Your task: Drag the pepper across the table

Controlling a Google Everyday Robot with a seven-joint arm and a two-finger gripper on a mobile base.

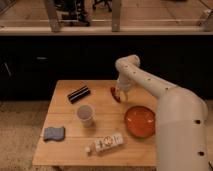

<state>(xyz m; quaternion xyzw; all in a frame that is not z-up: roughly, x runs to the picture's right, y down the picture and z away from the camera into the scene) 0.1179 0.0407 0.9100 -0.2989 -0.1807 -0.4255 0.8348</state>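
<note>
Reaching down from a white arm (150, 85) that bends in from the 3 o'clock side, the gripper (120, 93) hangs at the pepper (115, 94), a slim dark red shape lying on the table (67, 145) toward its far edge, at about 1 o'clock from the table's middle; whether the tool is spread or closed, and whether it has hold of the pepper, I cannot tell; the tabletop is light wood with plank grain, square, standing on a speckled floor (20, 135); a black striped block (79, 94) lies at about 11 o'clock from the middle, well apart from the pepper; a pale cup (85, 115) stands upright near the middle; a round orange plate (140, 121) sits at 4 o'clock, just beside the arm's bulky white body; a white bottle (106, 143) lies on its side toward the near edge at 6 o'clock; a blue-grey sponge (54, 133) rests at 8 o'clock; behind the table runs a dark low wall (50, 60) topped by a pale ledge (100, 30), and above it are upright posts and dim chair legs
</note>
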